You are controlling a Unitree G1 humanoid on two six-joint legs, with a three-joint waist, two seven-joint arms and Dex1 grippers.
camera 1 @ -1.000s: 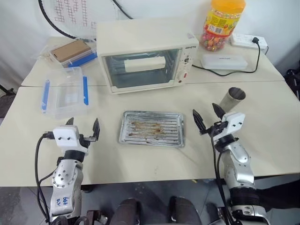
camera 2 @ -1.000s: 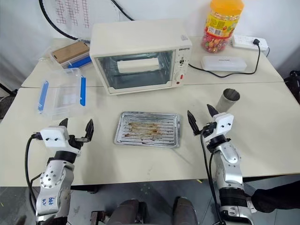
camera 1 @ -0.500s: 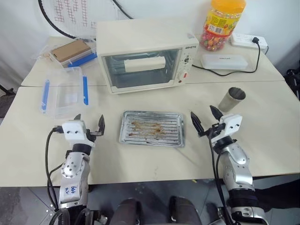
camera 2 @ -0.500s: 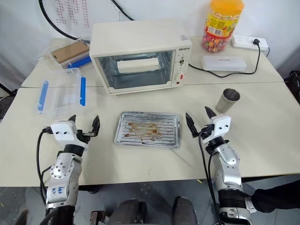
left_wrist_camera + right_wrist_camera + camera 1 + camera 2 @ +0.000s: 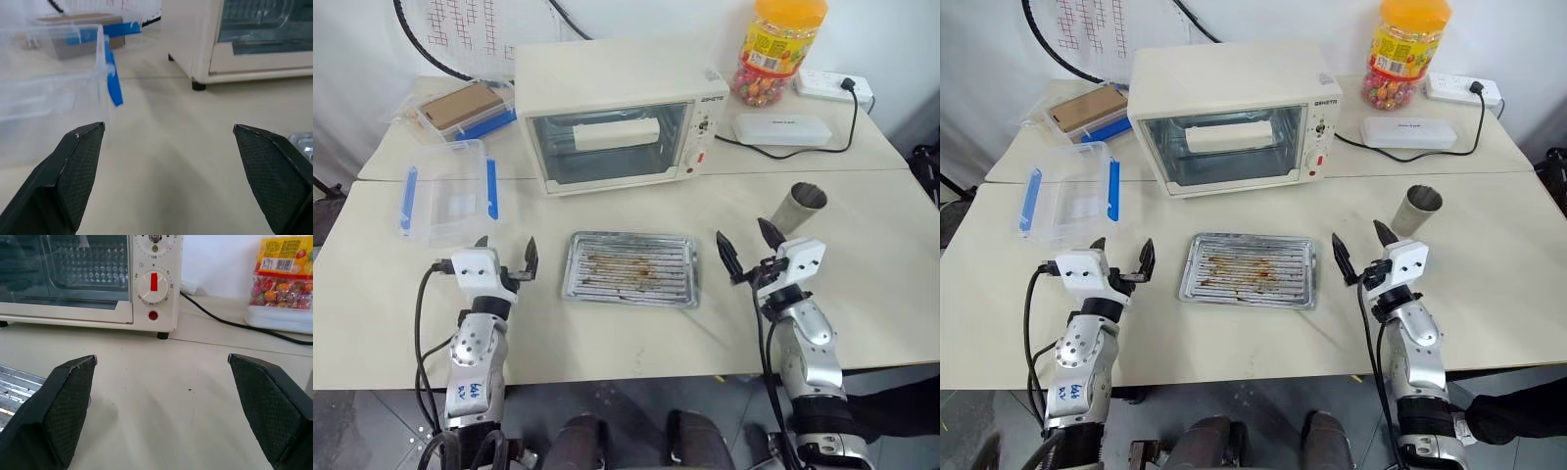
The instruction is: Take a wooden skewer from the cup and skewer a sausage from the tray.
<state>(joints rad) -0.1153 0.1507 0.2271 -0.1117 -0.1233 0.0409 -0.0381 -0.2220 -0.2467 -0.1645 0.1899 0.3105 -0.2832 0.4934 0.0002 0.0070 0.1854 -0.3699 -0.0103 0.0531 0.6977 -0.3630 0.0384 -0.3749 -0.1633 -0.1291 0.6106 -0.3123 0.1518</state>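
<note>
Your left gripper [image 5: 504, 257] has shifted closer to the tray [image 5: 630, 268] mid-desk; right gripper [image 5: 745, 248] barely moved, cup [image 5: 800, 207] just behind it. Both jaws wide apart, empty. Cream desk [image 5: 607, 333], toaster oven [image 5: 612, 116] behind.

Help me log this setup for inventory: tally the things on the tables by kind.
Toaster oven: 1
Baking tray: 1
Metal cup: 1
Candy jar: 1
Clear plastic boxes with blue clips: 2
Brown box: 1
Power strip: 1
White case: 1
Total: 9
</note>
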